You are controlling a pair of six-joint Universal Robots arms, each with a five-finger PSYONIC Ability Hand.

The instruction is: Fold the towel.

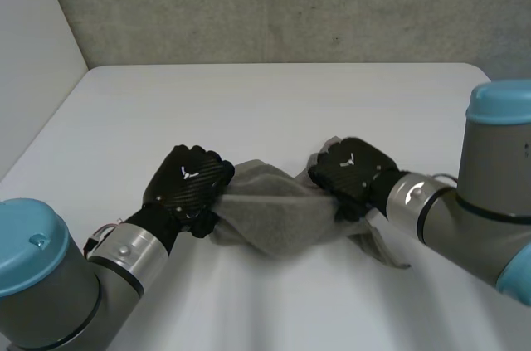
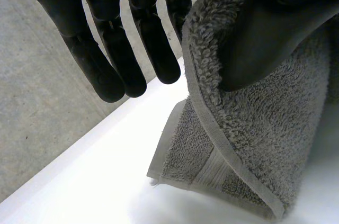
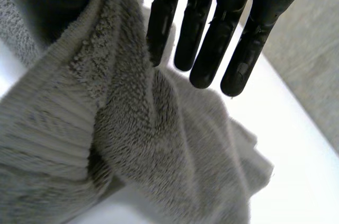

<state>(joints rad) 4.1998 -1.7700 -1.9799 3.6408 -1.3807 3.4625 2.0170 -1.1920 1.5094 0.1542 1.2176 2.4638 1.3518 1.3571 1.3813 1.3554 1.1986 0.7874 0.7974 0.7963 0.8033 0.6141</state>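
Mid-fold, the left hand (image 1: pixel 187 181) and right hand (image 1: pixel 353 170) are each pinching an end of the grey towel (image 1: pixel 278 222) against the thumb, and it probably next needs laying flat on the table (image 1: pixel 274 110).

White table (image 1: pixel 274 94) stretches out wide here. Behind it, a grey concrete wall (image 1: pixel 290 2). Pale panel (image 1: pixel 33 60) stands at the left.

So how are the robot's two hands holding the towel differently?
The left hand pinches the towel's left end, where a flat hemmed edge runs under its thumb. The right hand pinches the right end, where the cloth is bunched in folds. Both keep fingers straight and press the towel with the thumb.
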